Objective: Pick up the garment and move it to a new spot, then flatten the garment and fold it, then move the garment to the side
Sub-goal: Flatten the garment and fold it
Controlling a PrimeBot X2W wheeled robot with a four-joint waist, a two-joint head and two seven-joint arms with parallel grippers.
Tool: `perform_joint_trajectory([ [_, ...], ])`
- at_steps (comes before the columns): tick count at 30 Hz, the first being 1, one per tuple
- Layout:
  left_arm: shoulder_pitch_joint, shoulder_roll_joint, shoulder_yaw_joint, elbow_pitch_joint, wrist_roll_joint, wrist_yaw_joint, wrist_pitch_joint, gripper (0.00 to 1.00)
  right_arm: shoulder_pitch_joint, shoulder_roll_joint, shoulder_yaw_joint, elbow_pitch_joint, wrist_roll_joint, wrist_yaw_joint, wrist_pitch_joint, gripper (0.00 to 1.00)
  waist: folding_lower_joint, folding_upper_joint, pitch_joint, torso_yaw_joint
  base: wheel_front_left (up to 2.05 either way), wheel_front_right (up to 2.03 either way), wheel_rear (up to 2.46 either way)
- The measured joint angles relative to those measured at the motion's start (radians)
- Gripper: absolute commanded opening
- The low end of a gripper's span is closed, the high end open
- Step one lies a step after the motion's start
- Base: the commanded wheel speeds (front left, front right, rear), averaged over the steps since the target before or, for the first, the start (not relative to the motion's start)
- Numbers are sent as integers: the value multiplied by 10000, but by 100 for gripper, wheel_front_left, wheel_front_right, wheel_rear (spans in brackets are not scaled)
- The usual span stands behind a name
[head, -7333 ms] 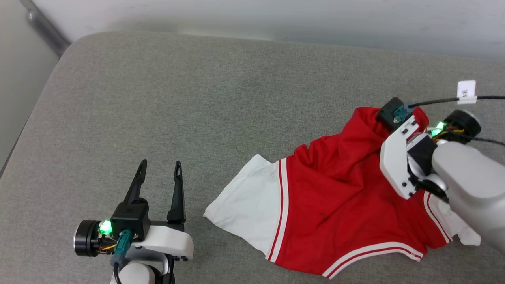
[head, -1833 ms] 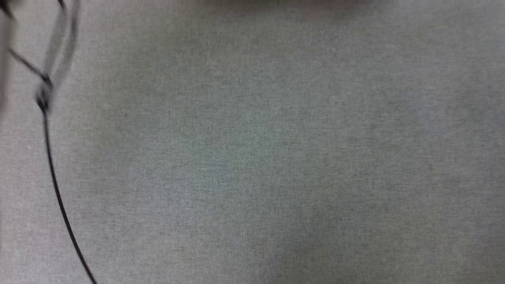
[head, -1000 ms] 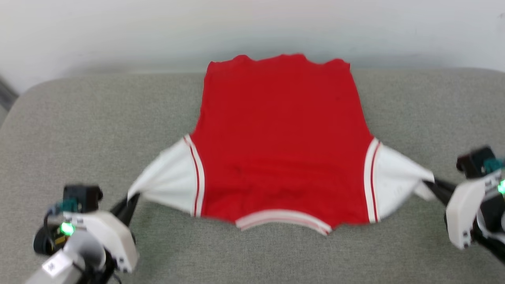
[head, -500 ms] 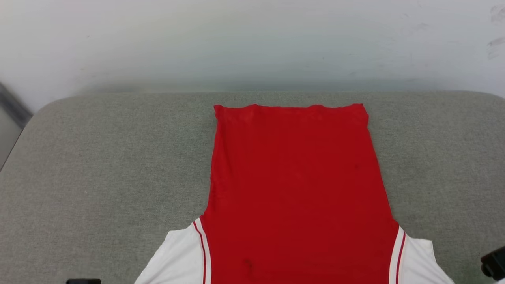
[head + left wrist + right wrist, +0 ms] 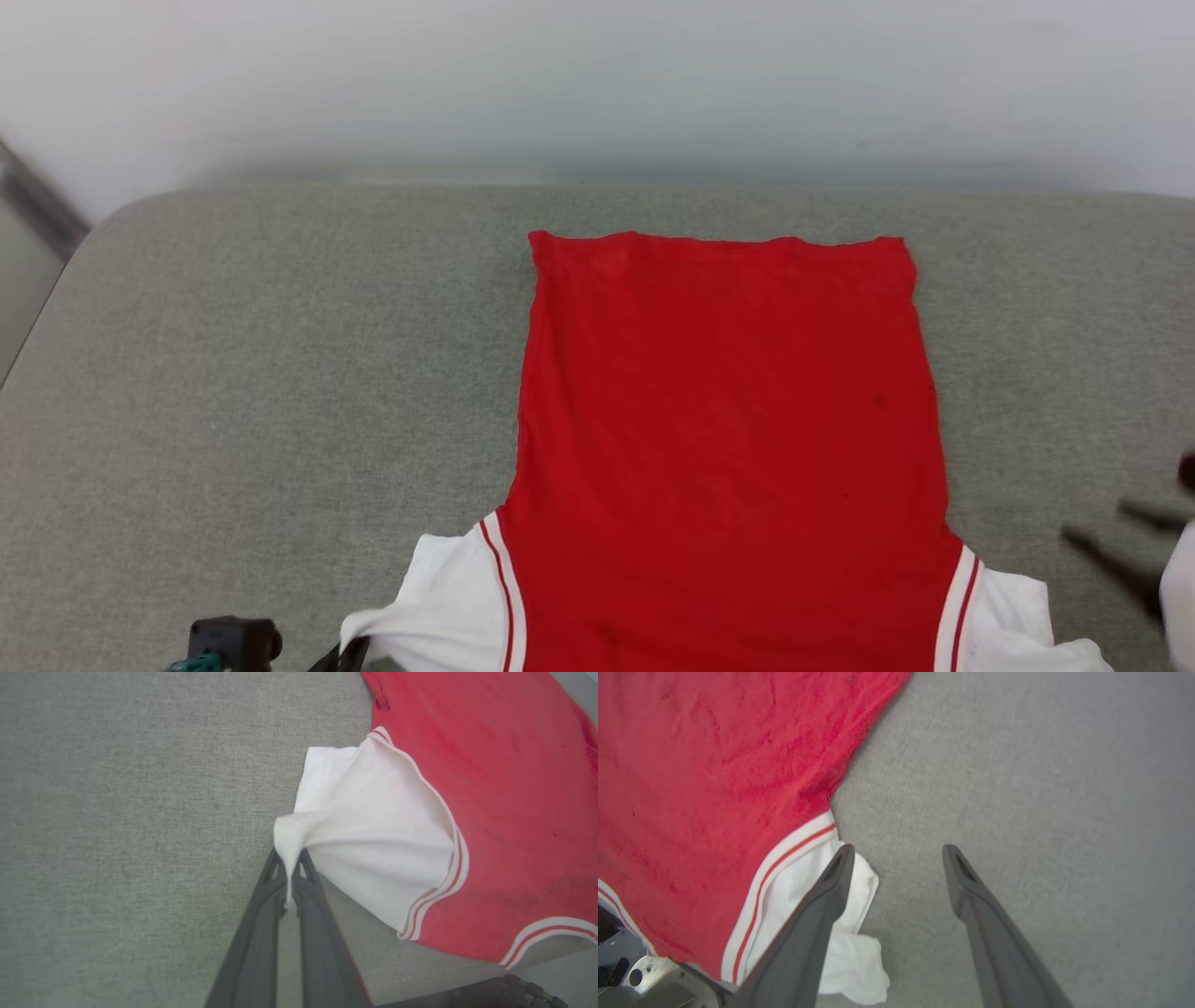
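The garment (image 5: pixel 728 420), red with white sleeves and striped trim, lies spread flat on the grey cushion (image 5: pixel 280 373), its straight hem toward the far wall. My left gripper (image 5: pixel 289 868) is shut on the bunched tip of the white left sleeve (image 5: pixel 369 830), pulling it taut; in the head view that gripper (image 5: pixel 341 653) peeks in at the bottom edge. My right gripper (image 5: pixel 899 851) stands open just beside the right sleeve (image 5: pixel 850 961), which lies slack on the cushion. In the head view the right gripper (image 5: pixel 1116 527) is a blur at the right edge.
A pale wall (image 5: pixel 597 84) runs behind the cushion's far edge. The cushion's rounded left corner (image 5: pixel 103 224) drops toward a dark strip. Bare grey fabric stretches left and right of the garment. The cushion's near edge shows in the left wrist view (image 5: pixel 467 970).
My right gripper has opened and let go of the right sleeve, which has dropped onto the cushion. The left gripper keeps its hold. The head camera has shifted slightly.
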Motion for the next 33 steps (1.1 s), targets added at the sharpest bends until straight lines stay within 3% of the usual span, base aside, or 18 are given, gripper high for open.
perform_joint_trajectory([
  [5, -616, -320, -159, -174, 447, 12, -98, 0, -1732, 12, -1440, -930, -809, -2, 922, 100, 1, 0, 419, 233, 0, 0, 0],
  [9, -1185, -554, -284, -257, 802, -8, -146, 0, -3396, 190, -1758, -1093, -1076, 0, 2531, 100, 2, 0, 911, 507, 0, 0, 0],
  [16, -2249, -1081, -533, -357, 1409, -174, -295, 0, -6212, 460, -1423, 21, -1198, 0, 6370, 100, 2, 0, 2042, 1156, 0, 0, 0],
  [20, -2735, -1415, -614, -364, 1662, -263, -456, 0, -7659, 813, -1580, 961, -1666, -2, 7726, 100, 3, 0, 2826, 1534, 0, 0, 0],
  [27, -3436, -1860, -754, -339, 1965, -433, -706, 0, -8970, 1662, -1979, 2334, -2807, -2, 8240, 100, 3, 0, 4169, 2208, 0, 0, 0],
  [33, -3725, -2034, -761, -284, 2098, -443, -882, 0, -8864, 1783, -1789, 3091, -3218, -4, 7983, 100, 2, 0, 5026, 2663, 0, 0, 0],
])
